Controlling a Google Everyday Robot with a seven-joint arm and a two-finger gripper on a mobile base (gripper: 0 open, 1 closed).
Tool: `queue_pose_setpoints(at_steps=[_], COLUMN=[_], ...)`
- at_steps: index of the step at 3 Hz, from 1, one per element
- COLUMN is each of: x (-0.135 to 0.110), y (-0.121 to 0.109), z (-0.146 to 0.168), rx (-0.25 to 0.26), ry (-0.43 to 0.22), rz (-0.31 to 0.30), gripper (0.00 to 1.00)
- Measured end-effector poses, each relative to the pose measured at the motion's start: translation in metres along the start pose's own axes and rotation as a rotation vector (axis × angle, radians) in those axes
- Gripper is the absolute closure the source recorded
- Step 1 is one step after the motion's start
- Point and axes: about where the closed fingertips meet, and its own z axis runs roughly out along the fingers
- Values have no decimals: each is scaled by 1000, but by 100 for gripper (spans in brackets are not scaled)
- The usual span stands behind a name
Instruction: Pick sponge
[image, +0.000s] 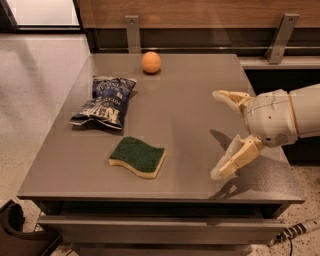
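Note:
The sponge (138, 156) lies flat on the grey table (185, 105), near its front edge and left of centre. It has a dark green top over pale yellow foam and wavy sides. My gripper (217, 134) hovers over the right part of the table, to the right of the sponge and well apart from it. Its two cream fingers are spread wide, one (231, 98) farther back and one (234, 158) nearer the front. It holds nothing.
A dark blue crinkled snack bag (105, 101) lies behind and left of the sponge. An orange (151, 62) sits near the table's back edge. A wooden wall with metal brackets (132, 31) runs behind the table. A cable (295, 232) lies on the floor at front right.

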Motion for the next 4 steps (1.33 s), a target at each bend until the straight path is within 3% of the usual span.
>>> queue_pose_setpoints(at_steps=[1,2,3,4], x=[-12,-12,0,19], y=[4,4,3,13], z=[26,29,51,93], rx=[-44,-48,-74,-119], ry=[-140,-143,-163,-184], rz=[0,5,53,131], gripper=[0,0,0,0])
